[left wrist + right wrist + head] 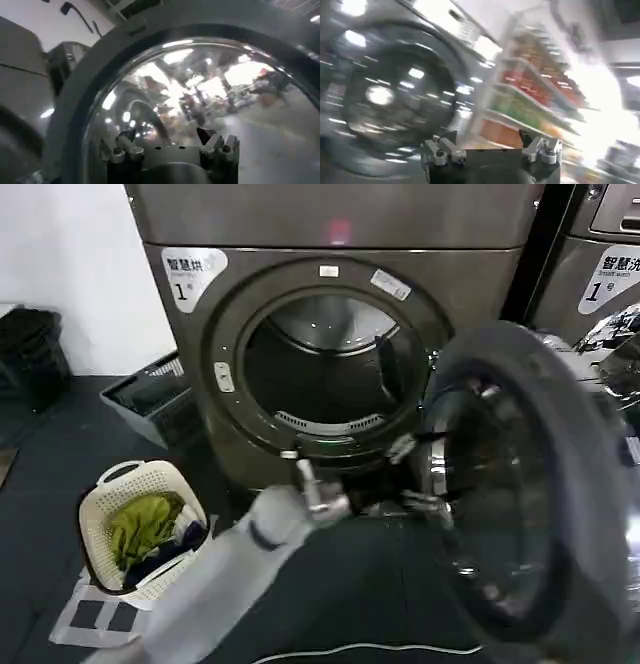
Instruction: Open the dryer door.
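- Left gripper (318, 496) sits low in front of the dryer (340, 334), just below the open drum mouth, at the end of the pale arm coming up from the bottom of the head view. It's got nothing in it; in the left wrist view its fingers (122, 150) are spread apart with empty space between them, pointed right at the inner face of the door.
- Dryer door (520, 484) is swung wide open, hanging out to the right of the opening, grey plastic inner face and bulging glass turned toward the camera. From the left wrist view the door (200, 100) takes up nearly everything, the glass dome full of bright reflections, grey ring around it.
- Drum (335, 364) is fully exposed, dark inside, metal showing at the back. Bronze-grey front has the white "1" sticker (190, 274) at its top left corner and a red light (340, 229) on the top panel.
- Right gripper (490, 150) is in its own wrist view, fingers spread wide and holding nothing, facing the chrome round door of a machine (395, 95) with blurry store shelves (530, 95) beside it.
- Second grey machine (600, 274) with its own "1" sticker stands to the right of the dryer.
- White laundry basket (140, 529) with green and dark clothes sits on the dark floor left of the arm, a grey crate (155, 399) behind it by the dryer's corner.
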You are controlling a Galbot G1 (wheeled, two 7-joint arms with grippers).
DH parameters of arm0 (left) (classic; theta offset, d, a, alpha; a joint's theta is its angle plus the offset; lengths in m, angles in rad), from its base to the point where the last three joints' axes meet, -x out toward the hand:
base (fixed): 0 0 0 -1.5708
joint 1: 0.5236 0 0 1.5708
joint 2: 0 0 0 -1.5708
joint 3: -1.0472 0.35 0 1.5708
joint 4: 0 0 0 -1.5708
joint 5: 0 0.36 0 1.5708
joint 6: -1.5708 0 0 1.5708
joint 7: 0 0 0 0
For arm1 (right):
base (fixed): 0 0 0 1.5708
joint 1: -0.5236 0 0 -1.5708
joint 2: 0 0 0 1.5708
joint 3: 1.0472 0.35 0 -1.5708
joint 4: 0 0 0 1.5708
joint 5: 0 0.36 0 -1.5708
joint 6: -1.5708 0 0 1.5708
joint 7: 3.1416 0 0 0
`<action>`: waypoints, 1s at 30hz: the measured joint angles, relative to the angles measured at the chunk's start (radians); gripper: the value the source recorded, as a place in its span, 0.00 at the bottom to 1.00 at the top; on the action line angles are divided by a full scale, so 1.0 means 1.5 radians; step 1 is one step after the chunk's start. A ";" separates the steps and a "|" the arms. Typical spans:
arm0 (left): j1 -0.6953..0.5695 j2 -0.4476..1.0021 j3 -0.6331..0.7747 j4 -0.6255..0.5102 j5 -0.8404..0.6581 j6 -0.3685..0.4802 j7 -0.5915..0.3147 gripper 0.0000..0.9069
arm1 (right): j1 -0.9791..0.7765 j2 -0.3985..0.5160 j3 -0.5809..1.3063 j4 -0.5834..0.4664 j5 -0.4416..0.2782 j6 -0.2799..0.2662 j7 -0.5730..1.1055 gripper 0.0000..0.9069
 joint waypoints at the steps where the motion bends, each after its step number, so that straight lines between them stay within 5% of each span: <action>1: -0.005 -0.009 0.010 0.007 0.002 0.000 -0.006 1.00 | 0.009 0.010 0.020 -0.004 -0.026 -0.023 0.033 1.00; 6: -0.027 -0.048 0.050 0.045 0.008 0.000 -0.024 1.00 | 0.030 0.009 0.111 -0.049 -0.126 -0.046 0.147 1.00; 17: -0.055 -0.102 0.097 0.101 0.082 0.005 -0.107 1.00 | 0.005 0.009 0.271 -0.238 -0.188 -0.068 0.201 1.00; 30: -0.058 -0.152 0.098 0.133 0.149 0.028 -0.160 1.00 | -0.013 -0.022 0.295 -0.341 -0.221 0.024 0.187 1.00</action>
